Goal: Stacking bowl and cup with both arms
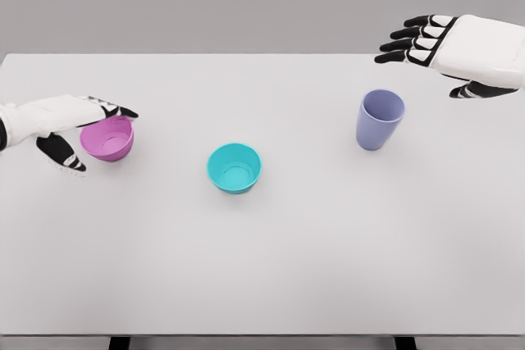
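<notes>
Here the left hand (78,129) is reaching open over the pink bowl (107,138) near the surface's left edge; rigid, light, best held by its rim. The right hand (447,51) is hovering, fingers spread and empty, beyond the purple cup (380,120).

We see a table (262,268) with a smooth, matt, pale grey-white top that throws back no sharp glare. The pink bowl (108,138), the teal bowl (234,167) and the lavender cup (380,119) all look like smooth moulded plastic with a soft, satin finish and only faint sheen inside their rims. The left hand (70,120) and the right hand (459,51) show hard, smooth white shells with darker, matt black finger segments.
</notes>
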Available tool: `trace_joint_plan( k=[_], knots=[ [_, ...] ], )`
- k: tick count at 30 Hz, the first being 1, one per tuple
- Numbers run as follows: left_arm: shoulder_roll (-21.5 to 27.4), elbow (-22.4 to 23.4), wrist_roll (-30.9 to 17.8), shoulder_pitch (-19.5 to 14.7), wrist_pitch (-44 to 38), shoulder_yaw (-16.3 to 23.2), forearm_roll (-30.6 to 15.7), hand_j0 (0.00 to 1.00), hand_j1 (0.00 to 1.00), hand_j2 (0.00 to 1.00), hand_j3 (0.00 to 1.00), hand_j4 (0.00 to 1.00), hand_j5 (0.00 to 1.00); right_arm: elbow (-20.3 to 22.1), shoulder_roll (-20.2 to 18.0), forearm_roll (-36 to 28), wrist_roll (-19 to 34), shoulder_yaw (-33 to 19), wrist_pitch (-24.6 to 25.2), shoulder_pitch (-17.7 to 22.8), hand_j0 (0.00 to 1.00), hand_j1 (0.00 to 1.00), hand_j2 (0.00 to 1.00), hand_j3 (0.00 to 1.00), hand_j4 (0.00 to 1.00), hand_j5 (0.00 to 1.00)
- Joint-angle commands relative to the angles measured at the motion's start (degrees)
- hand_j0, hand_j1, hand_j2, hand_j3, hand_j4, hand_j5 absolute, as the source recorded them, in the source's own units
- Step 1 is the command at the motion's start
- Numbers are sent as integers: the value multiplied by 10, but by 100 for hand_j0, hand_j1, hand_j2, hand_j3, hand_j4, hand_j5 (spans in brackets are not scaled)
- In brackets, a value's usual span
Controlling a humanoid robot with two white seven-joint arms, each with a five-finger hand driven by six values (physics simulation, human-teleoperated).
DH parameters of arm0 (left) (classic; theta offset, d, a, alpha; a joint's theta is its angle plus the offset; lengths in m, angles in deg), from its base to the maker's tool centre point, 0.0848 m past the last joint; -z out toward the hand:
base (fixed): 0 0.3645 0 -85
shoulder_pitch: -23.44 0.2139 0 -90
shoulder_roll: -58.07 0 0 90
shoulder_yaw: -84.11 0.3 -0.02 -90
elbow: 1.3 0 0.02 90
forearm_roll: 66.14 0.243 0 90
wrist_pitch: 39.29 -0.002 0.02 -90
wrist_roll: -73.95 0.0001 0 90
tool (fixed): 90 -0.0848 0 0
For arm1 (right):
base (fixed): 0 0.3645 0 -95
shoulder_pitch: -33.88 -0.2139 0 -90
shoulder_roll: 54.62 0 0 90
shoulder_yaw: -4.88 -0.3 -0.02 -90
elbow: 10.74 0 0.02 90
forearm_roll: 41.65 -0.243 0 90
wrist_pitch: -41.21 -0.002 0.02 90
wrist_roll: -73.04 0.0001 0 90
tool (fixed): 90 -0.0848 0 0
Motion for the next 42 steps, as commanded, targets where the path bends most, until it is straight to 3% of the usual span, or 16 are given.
trace_joint_plan(
  k=[1, 9, 16, 28, 30, 32, 38, 42],
  knots=[
    [1, 0, 0, -1, 57, 0, 30, 98, 98, 98, 98, 98, 98, -1, 1, -3, 0, 0, 2, 0, 100, 100, 100, 100, 100, 100],
    [-19, 10, 0, -6, 63, 1, 95, 98, 98, 98, 98, 98, 98, -1, 2, -3, 0, 1, 2, -4, 100, 100, 100, 100, 100, 100],
    [-46, 51, 0, -9, 63, 1, 108, 98, 98, 98, 98, 98, 98, -1, 2, -3, 0, 1, 2, -4, 100, 100, 100, 100, 100, 100],
    [-76, 99, 0, -15, 53, 4, 99, 91, 91, 91, 91, 91, 91, -1, 2, -2, 0, 1, 2, -4, 100, 100, 100, 100, 100, 100],
    [-77, 100, 0, -15, 54, 4, 96, 92, 92, 92, 92, 92, 92, -1, 2, -3, 0, 1, 2, -4, 100, 100, 100, 100, 100, 100],
    [-77, 100, 0, -14, 56, 5, 95, 100, 100, 100, 100, 100, 100, -1, 2, -3, 0, 1, 2, -4, 100, 100, 100, 100, 100, 100],
    [-77, 100, 0, -15, 59, 5, 95, 100, 100, 100, 100, 100, 100, -1, 1, -3, 0, 1, 2, -3, 100, 100, 100, 100, 100, 100],
    [-86, 124, 0, -15, 59, 5, 96, 100, 100, 100, 100, 100, 100, -1, 1, -3, 0, 1, 2, -3, 100, 100, 100, 100, 100, 100]
  ],
)
